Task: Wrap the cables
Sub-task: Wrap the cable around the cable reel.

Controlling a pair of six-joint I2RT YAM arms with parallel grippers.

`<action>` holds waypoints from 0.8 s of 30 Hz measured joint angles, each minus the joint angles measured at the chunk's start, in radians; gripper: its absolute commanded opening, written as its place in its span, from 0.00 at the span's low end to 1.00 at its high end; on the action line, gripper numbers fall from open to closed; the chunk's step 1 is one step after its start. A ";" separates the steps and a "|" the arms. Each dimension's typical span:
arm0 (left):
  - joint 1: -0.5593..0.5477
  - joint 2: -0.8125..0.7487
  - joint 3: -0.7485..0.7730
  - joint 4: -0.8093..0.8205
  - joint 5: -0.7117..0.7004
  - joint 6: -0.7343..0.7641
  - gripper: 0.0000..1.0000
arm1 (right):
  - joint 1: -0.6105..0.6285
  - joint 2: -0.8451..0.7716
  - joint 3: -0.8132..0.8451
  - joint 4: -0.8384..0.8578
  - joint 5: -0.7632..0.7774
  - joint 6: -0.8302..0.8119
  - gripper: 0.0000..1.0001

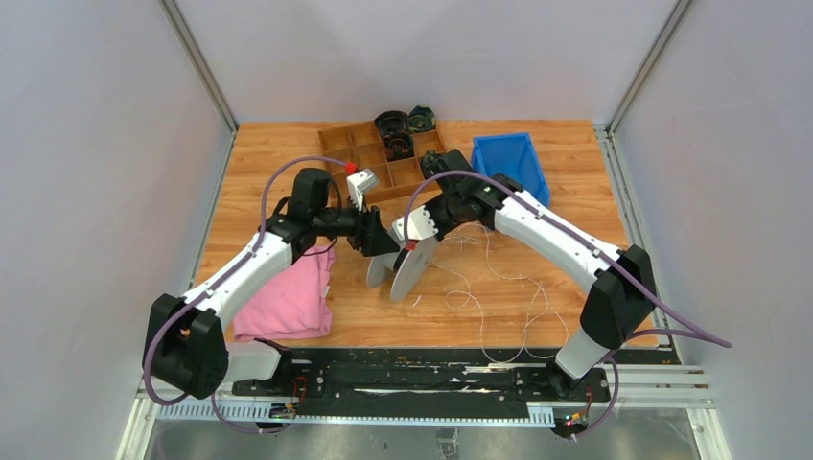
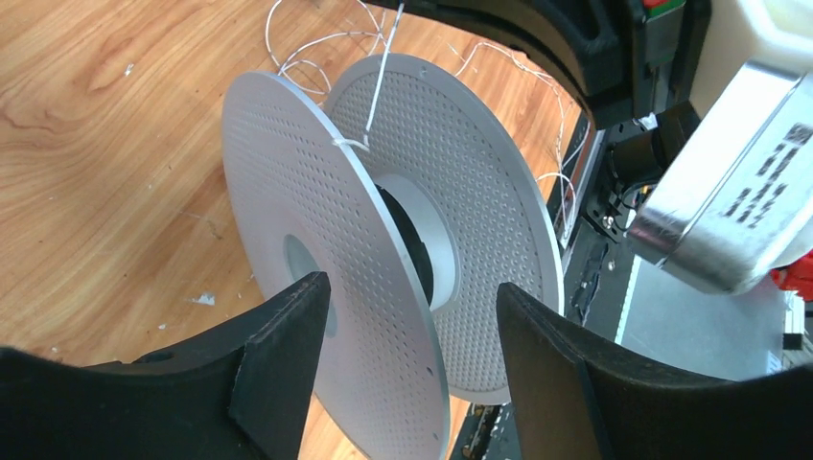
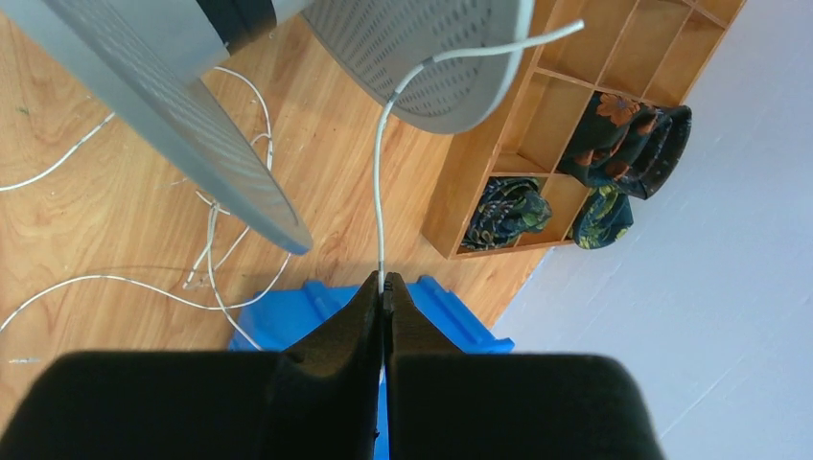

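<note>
A grey spool (image 1: 412,270) with two perforated discs is held up above mid-table. My left gripper (image 2: 412,326) holds the spool between its part-open fingers. The thin white cable's free end sticks out towards the discs from my right gripper (image 3: 383,283), which is shut on it just above the spool. More of this cable (image 1: 499,278) lies in loose loops on the wood to the right of the spool. In the left wrist view the cable (image 2: 374,96) crosses the near disc's rim and rises out of the top of the frame.
A wooden divider tray (image 1: 369,153) at the back holds dark coiled bundles (image 1: 393,123). Right of it sits a blue bin (image 1: 513,163). A pink cloth (image 1: 288,297) lies under the left arm. A black rail (image 1: 412,374) runs along the near edge.
</note>
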 measured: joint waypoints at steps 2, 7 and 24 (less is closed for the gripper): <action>0.001 0.003 0.000 0.001 0.000 0.000 0.67 | 0.000 -0.001 -0.021 0.020 -0.006 0.000 0.01; 0.002 0.010 0.000 -0.006 -0.002 0.016 0.65 | -0.011 -0.021 -0.083 0.077 -0.049 0.023 0.01; 0.007 0.065 0.000 -0.024 -0.004 -0.002 0.57 | -0.067 -0.086 -0.239 0.256 -0.181 0.086 0.01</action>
